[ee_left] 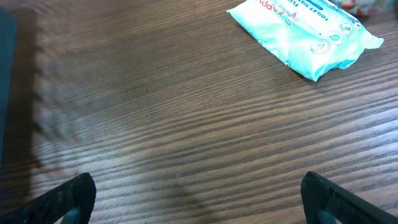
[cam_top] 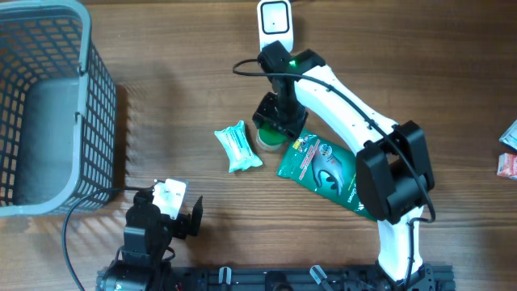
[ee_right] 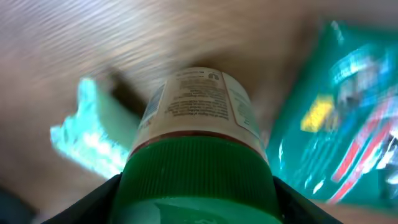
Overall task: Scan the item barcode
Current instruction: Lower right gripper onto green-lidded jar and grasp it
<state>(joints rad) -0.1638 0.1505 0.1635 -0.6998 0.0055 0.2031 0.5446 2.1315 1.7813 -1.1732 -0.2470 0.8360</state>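
Right now the right gripper [ee_right: 196, 196] is closed on the bottle [ee_right: 196, 106]. In the right wrist view both dark fingers [ee_right: 102, 196] lie against the sides of its green screw cap, one on each side. The bottle has a white printed label, and I cannot read the text on it. From the overhead view this bottle stands near the middle of the tabletop [cam_top: 178, 89], under the right gripper, so only a part of the green cap shows there.

Just to the left of the bottle lies a pale turquoise pack of toilet tissue [cam_top: 239, 146], flat on the wood. On the other side lies a dark green pouch [cam_top: 319, 166] with a red and white print; its upper corner is very near the bottle, and the right arm covers part of it. The white barcode scanner [cam_top: 275, 18] stands at the far edge of the tabletop, beyond the bottle and apart from it.

The left gripper [ee_left: 199, 202] is released, its fingers [ee_left: 71, 196] wide apart above bare wood near the front edge, grasping nothing. A grey mesh basket [cam_top: 97, 121] stands at the far left corner. Two small packets [cam_top: 509, 149] lie at the right edge, partly cut off.
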